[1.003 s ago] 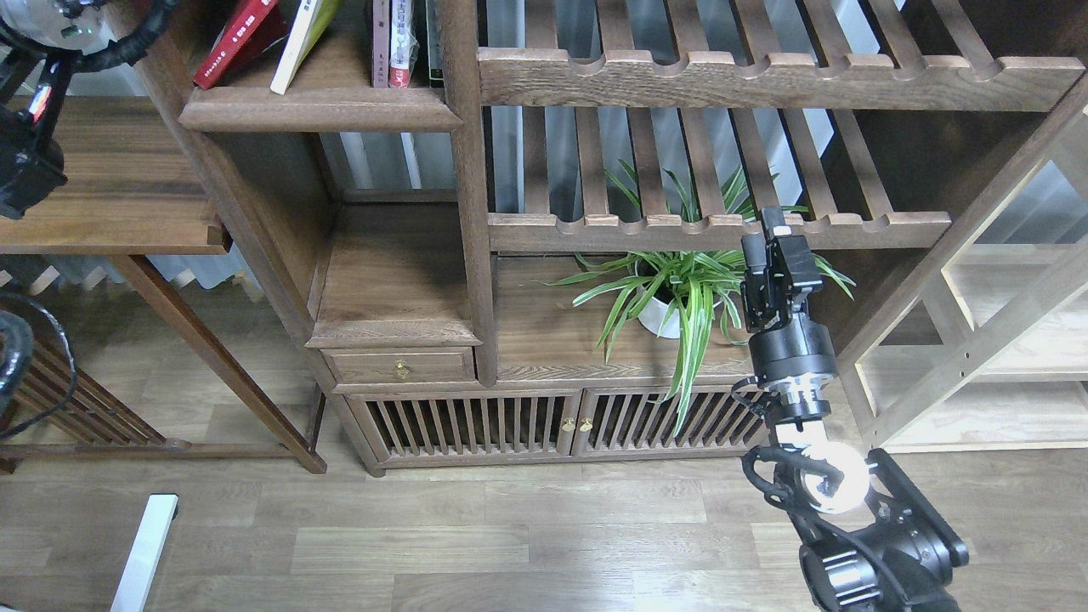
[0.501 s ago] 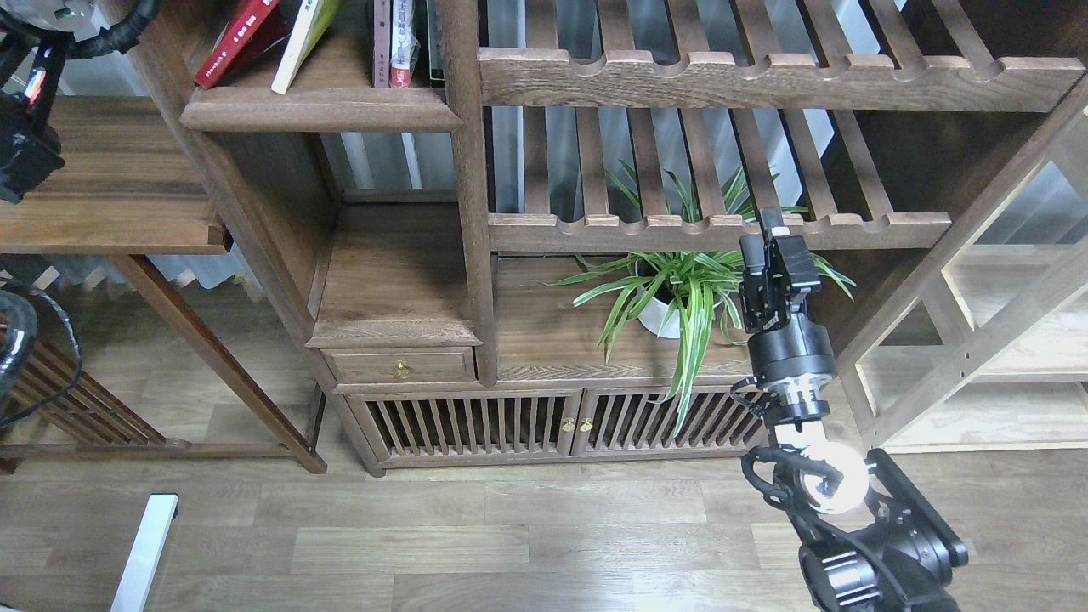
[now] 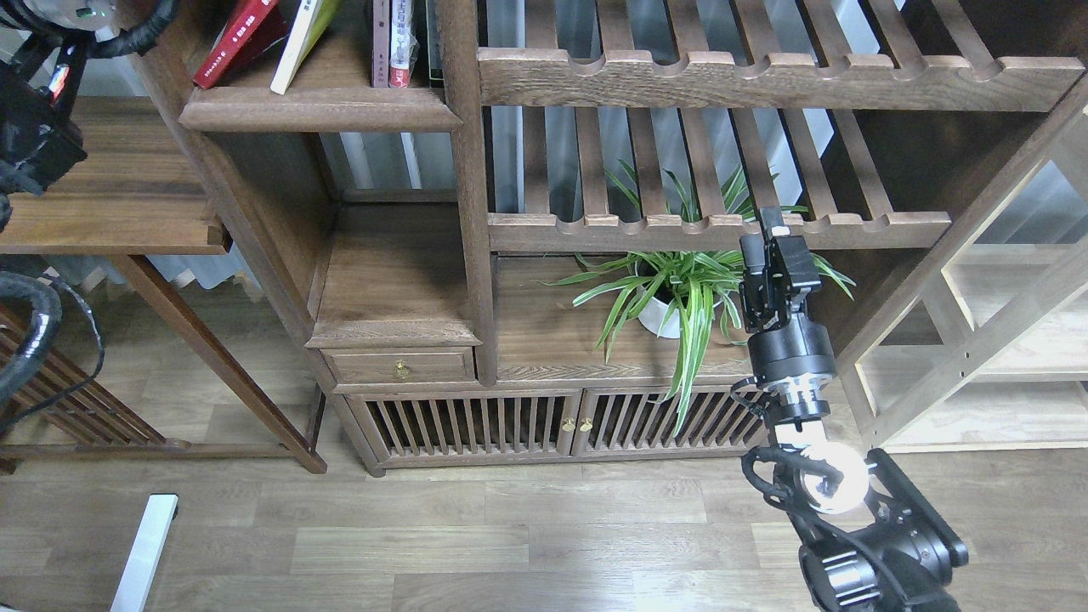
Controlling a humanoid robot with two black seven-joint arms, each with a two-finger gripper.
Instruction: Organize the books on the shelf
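A pale wood-plank floor (image 3: 510, 544) runs under a big dark-brown bookcase with slatted racks (image 3: 765, 81) on its right half. My right gripper (image 3: 772, 234) stands upright in front of the lower rack's rail, just beside a spider plant in a white pot (image 3: 671, 297); I see it end-on and dark, so I cannot tell how far its jaws are parted, and nothing shows in them. The solid dark-brown shelf with the rounded front edge (image 3: 319, 110) sits high and far to the left of those jaws. On it, a red-covered book (image 3: 238, 38) and a yellow-green and white book (image 3: 302, 38) lean rightward, with thin upright books (image 3: 391, 42) to their right. My left arm (image 3: 34, 136) shows only as dark bulk at the left edge; its jaws are out of view.
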